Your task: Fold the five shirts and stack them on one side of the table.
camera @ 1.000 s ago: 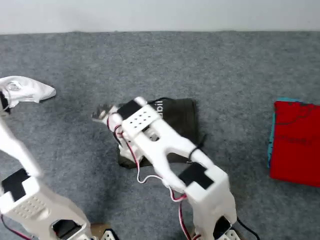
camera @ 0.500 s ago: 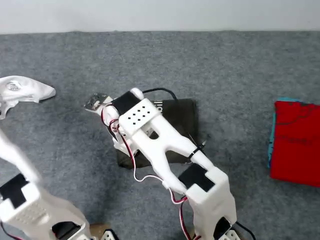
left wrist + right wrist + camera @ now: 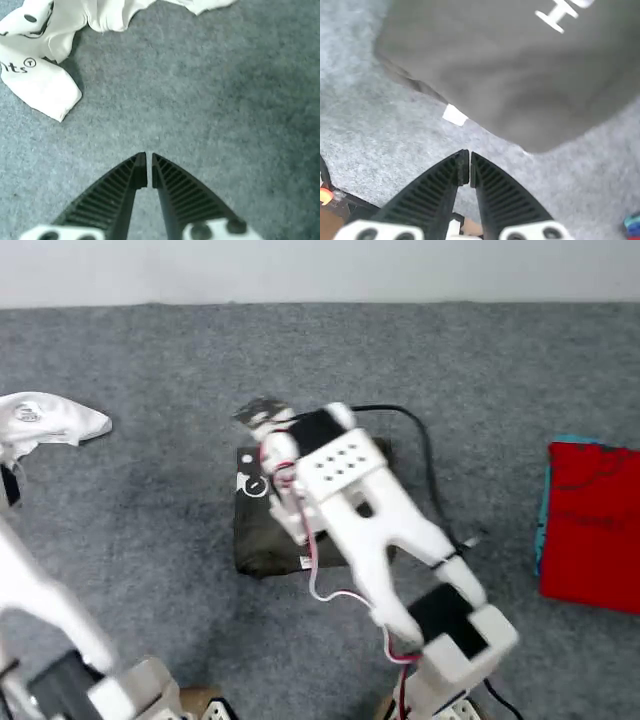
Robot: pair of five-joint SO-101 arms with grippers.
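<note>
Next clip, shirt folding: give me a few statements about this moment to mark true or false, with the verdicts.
1. A dark shirt lies folded near the middle of the table. True.
2. The right end effector is shut on the dark shirt. False: it is shut but holds nothing, over bare table beside the shirt's edge.
3. The white shirt is neatly folded. False: it lies crumpled.
4. The red shirt rests on top of a teal shirt. True.
5. The left end effector is shut with nothing in it. True.

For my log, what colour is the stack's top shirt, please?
The top shirt is red; best in the high view.
</note>
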